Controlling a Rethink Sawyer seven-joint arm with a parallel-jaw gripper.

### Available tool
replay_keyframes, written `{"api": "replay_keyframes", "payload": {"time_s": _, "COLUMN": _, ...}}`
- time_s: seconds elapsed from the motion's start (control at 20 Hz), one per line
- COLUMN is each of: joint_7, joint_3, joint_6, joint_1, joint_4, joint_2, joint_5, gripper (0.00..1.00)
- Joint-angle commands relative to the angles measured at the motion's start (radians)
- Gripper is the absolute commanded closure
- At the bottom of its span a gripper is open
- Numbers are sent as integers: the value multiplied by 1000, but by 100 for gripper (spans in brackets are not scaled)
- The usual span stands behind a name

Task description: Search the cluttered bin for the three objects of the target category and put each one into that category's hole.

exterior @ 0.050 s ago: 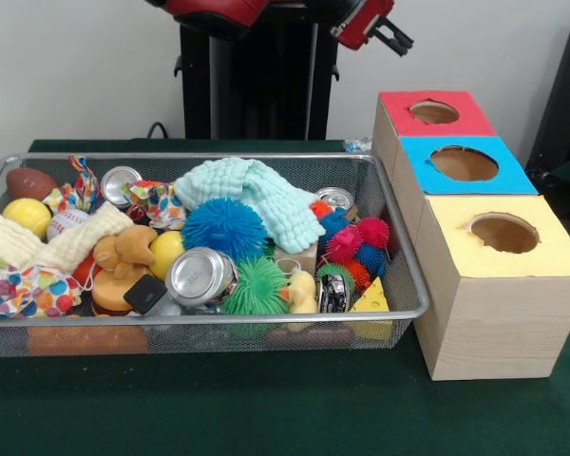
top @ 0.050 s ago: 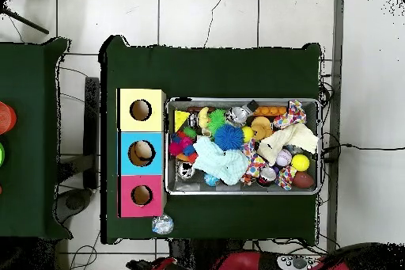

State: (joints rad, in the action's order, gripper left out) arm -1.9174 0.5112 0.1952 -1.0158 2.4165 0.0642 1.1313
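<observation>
A wire mesh bin [exterior @ 0.050 s ago: 413,285] [top @ 0.050 s ago: 169,188] holds a jumble of items. Among them are silver cans [exterior @ 0.050 s ago: 199,277] [exterior @ 0.050 s ago: 120,182] [exterior @ 0.050 s ago: 336,199] and spiky balls in blue [exterior @ 0.050 s ago: 224,228], green [exterior @ 0.050 s ago: 256,285] and pink [exterior @ 0.050 s ago: 343,245]. A mint cloth [exterior @ 0.050 s ago: 256,195] [top @ 0.050 s ago: 213,160] lies over the middle. Beside the bin stand three wooden boxes with round holes: red top [exterior @ 0.050 s ago: 399,103] [top @ 0.050 s ago: 126,195], blue top [exterior @ 0.050 s ago: 418,157] [top @ 0.050 s ago: 126,152], yellow top [exterior @ 0.050 s ago: 456,242] [top @ 0.050 s ago: 126,110]. My gripper [exterior @ 0.050 s ago: 396,38] hangs behind the red box, far from the bin, holding nothing that I can see.
Also in the bin: a cream cloth [exterior @ 0.050 s ago: 47,242], a baseball [exterior @ 0.050 s ago: 65,221], a yellow ball [exterior @ 0.050 s ago: 27,216], a football [exterior @ 0.050 s ago: 28,182], a plush dog [exterior @ 0.050 s ago: 123,252] and a cheese wedge [exterior @ 0.050 s ago: 370,299]. A crumpled clear item [top @ 0.050 s ago: 162,223] lies on the green table by the red box.
</observation>
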Motion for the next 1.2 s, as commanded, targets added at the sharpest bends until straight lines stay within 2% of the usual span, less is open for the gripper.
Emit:
{"api": "replay_keyframes", "payload": {"time_s": 0.05, "joint_7": 14, "joint_3": -28, "joint_6": -185, "joint_1": 28, "joint_4": -256, "joint_2": -39, "joint_5": 111, "gripper": 100}}
{"api": "replay_keyframes", "payload": {"time_s": 0.35, "joint_7": 11, "joint_3": -47, "joint_6": -186, "joint_1": 32, "joint_4": -282, "joint_2": -21, "joint_5": 146, "gripper": 100}}
{"api": "replay_keyframes", "payload": {"time_s": 0.5, "joint_7": 38, "joint_3": -30, "joint_6": -238, "joint_1": -4, "joint_4": -297, "joint_2": -37, "joint_5": 152, "gripper": 100}}
{"api": "replay_keyframes", "payload": {"time_s": 0.85, "joint_7": 304, "joint_3": 50, "joint_6": -490, "joint_1": -212, "joint_4": -317, "joint_2": -115, "joint_5": 83, "gripper": 100}}
{"api": "replay_keyframes", "payload": {"time_s": 1.0, "joint_7": 389, "joint_3": 63, "joint_6": -558, "joint_1": -264, "joint_4": -339, "joint_2": -131, "joint_5": 57, "gripper": 100}}
{"api": "replay_keyframes", "payload": {"time_s": 1.2, "joint_7": 456, "joint_3": 70, "joint_6": -612, "joint_1": -308, "joint_4": -374, "joint_2": -163, "joint_5": 51, "gripper": 100}}
